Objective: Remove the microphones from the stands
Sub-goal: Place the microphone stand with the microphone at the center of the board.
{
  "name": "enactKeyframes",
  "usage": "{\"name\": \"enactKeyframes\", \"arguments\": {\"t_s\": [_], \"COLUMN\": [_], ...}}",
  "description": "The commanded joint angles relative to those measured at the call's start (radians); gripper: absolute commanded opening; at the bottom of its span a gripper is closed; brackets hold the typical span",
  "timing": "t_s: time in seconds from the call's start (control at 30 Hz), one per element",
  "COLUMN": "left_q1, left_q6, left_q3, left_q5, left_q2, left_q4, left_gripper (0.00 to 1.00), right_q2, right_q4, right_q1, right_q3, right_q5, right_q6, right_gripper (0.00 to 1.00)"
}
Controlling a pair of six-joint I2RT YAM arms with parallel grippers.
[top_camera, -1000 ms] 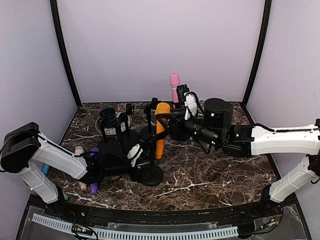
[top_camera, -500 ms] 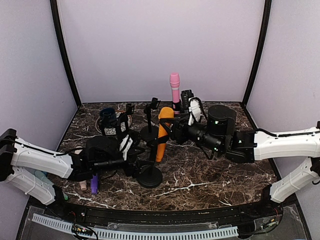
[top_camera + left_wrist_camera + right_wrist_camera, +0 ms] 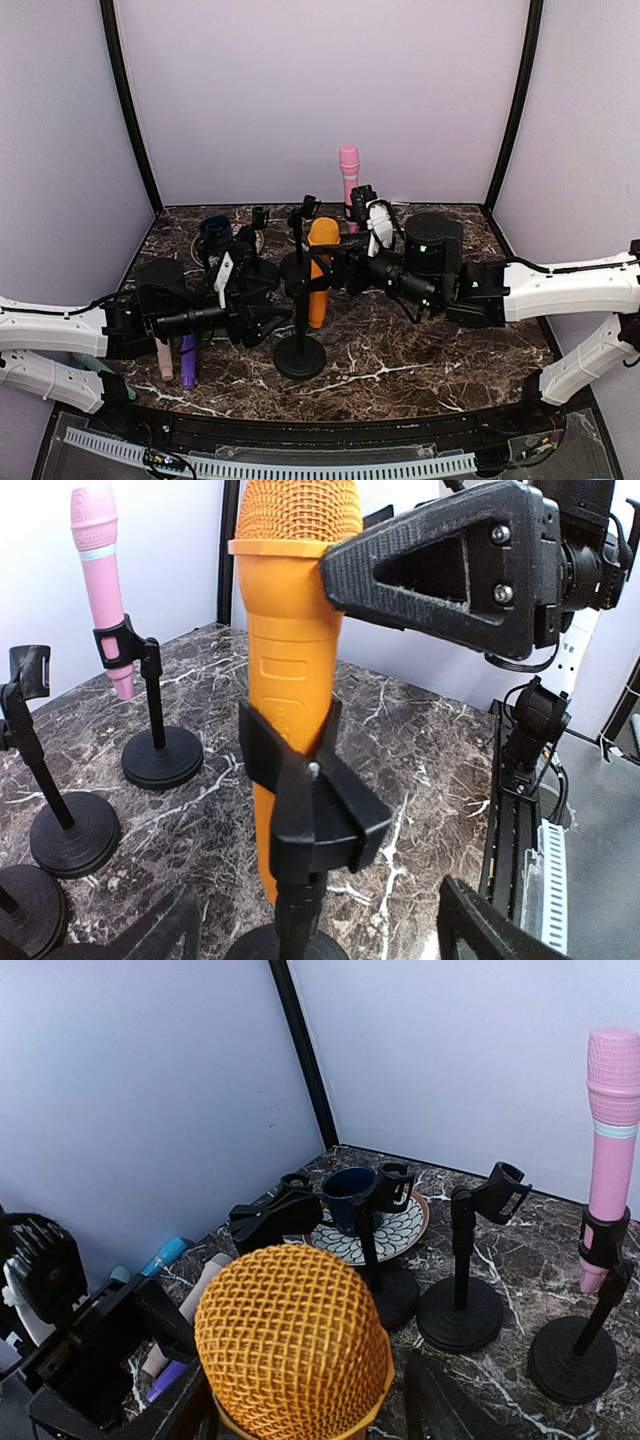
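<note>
1. Mic (image 3: 319, 270) is nearly upright again. Half a second ago it leaned toward the right arm. It sits in the clip (image 3: 305, 800) at the top of the stand (image 3: 300, 357), so nothing has been freed yet.
2. Left gripper (image 3: 255, 305) has pulled back to the left, away from the stand's base where it was a second ago. Its fingers (image 3: 160, 935) are spread wide, and the pole passes between them untouched.
3. Right gripper (image 3: 335, 262) straddles the mic's upper body and head. One finger (image 3: 440, 565) lies against the orange shell. Its own wrist view shows a sliver of table between the other finger (image 3: 440, 1400) and the mesh head. The jaws look slackened, not pinching.
4. Judgement: the first pull tipped the whole stand instead of popping the mic out, and both arms have eased off.
5. Next move probably needs the left gripper to brace the pole or base again. The right would have to re-close firmly before lifting the mic up and out of the clip.
</note>
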Motion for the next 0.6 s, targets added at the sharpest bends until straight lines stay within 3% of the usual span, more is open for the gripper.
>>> {"name": "enactKeyframes", "arguments": {"t_s": [0.0, 0.33, 0.57], "left_q1": [-0.001, 0.000, 0.000], "left_q6": [-0.022, -0.057, -0.082], "left_q3": [0.040, 0.096, 0.096], "left_q5": [0.050, 0.017, 0.017], "left_q2": [-0.044, -0.044, -0.046], "left_q4": [-0.134, -0.218, -0.215], "left_gripper": [0.83, 0.85, 0.88], "right_q2": [0.026, 0.050, 0.094], "right_q4": [-0.027, -0.071, -0.143], "right_q1": [0.010, 0.010, 0.011], "right_q3": [0.047, 0.123, 0.207], "right_q5": [0.007, -0.040, -0.054], "right_q6": [0.004, 0.004, -0.028], "right_gripper": [0.68, 0.92, 0.95]}}
